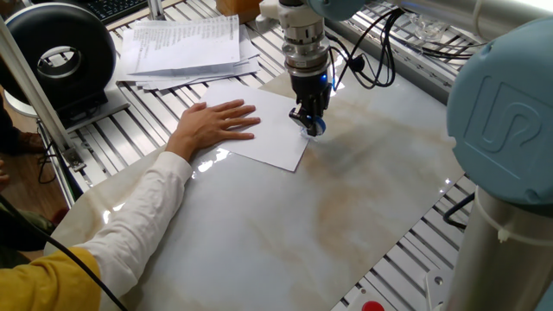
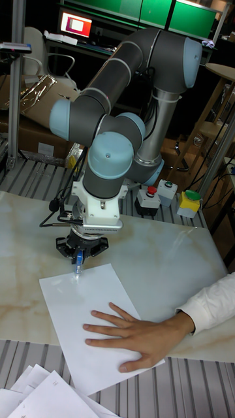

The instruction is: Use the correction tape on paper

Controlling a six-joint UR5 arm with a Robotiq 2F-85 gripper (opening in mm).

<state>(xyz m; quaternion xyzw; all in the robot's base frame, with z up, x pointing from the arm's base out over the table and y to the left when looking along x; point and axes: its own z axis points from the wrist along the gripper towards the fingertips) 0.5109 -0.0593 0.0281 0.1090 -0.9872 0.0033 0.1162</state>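
Note:
The white paper [image 1: 272,138] [image 2: 85,313] lies flat on the marble tabletop, held down by a person's hand [image 1: 212,123] [image 2: 134,333]. My gripper [image 1: 309,122] [image 2: 78,260] points straight down over the sheet's far right edge and is shut on the small blue correction tape [image 1: 314,126] [image 2: 78,262]. The tape's tip rests at the paper's edge; the fingers hide most of the dispenser.
A stack of printed papers [image 1: 186,47] lies at the back left, beside a black round device [image 1: 60,56]. The person's arm in a white and yellow sleeve [image 1: 121,238] crosses the front left. The robot base [image 1: 505,173] fills the right. Button boxes [image 2: 166,196] stand on the table.

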